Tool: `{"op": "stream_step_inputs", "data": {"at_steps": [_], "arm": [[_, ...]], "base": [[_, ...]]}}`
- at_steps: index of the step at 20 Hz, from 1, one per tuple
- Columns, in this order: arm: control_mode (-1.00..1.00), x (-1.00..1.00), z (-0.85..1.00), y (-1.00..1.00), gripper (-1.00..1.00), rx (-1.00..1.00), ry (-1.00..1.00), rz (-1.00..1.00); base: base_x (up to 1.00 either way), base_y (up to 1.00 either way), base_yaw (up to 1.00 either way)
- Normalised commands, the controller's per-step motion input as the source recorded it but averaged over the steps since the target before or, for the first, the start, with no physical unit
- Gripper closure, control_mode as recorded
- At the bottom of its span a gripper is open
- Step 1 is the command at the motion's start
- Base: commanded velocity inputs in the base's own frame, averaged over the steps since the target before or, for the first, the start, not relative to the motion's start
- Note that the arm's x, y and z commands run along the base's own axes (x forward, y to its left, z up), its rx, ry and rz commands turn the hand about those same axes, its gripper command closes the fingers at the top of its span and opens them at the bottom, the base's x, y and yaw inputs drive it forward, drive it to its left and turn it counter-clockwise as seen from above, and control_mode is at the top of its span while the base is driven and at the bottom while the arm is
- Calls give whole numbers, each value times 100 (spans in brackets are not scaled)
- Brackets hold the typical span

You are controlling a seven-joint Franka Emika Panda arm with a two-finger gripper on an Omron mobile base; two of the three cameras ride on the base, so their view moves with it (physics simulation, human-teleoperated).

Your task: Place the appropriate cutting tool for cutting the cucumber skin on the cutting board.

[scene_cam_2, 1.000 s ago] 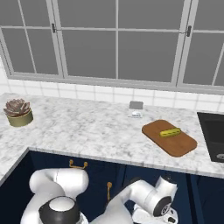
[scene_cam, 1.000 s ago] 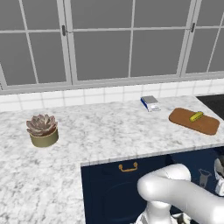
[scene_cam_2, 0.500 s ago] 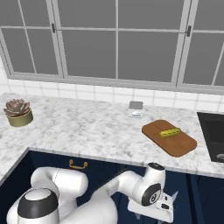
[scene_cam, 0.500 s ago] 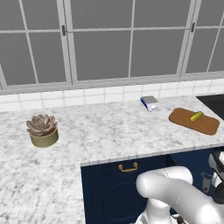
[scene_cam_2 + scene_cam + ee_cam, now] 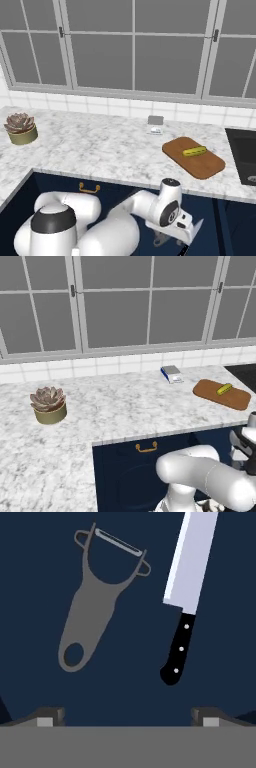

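Observation:
A grey Y-shaped peeler [image 5: 90,619] lies on a dark blue surface in the hand view, its blade end pointing away. To its right lies a knife [image 5: 191,567] with a pale blade and a black riveted handle. My gripper [image 5: 128,718] hangs open above them, fingertips [image 5: 50,715] wide apart at the bottom edge, holding nothing. The hand [image 5: 175,225] is low, below the counter edge. On the counter, the small yellow-green cucumber [image 5: 194,151] [image 5: 224,389] rests on the brown cutting board [image 5: 200,169] [image 5: 210,392].
A blue-and-grey little box [image 5: 171,373] [image 5: 155,125] sits near the tiled wall. A potted succulent [image 5: 48,404] [image 5: 20,127] stands at the left. A dark inset [image 5: 242,155] lies right of the board. Navy cabinet fronts with a brass handle [image 5: 146,447] run under the marble counter.
The arm's links have turned a little below the counter while the hand stays low in front of the cabinets. Board, cucumber, box and plant have not moved.

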Motion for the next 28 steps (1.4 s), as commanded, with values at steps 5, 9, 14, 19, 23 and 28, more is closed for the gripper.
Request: {"op": "stream_step_inputs", "data": {"at_steps": [5, 9, 14, 19, 23, 28], "arm": [[-100, 23, -17, 0, -100, 0, 1, -25], [-100, 31, -27, 0, -100, 0, 1, -17], [-100, 38, -34, 0, -100, 0, 0, -9], [-100, 14, -27, 0, -100, 0, 2, -4], [-100, 1, -44, 2, -100, 0, 4, -2], [-100, 0, -53, 23, 100, 0, 3, 0]], "base": [[0, 0, 0], [0, 0, 0], [0, 0, 0], [0, 0, 0], [0, 0, 0], [0, 0, 0]]}}
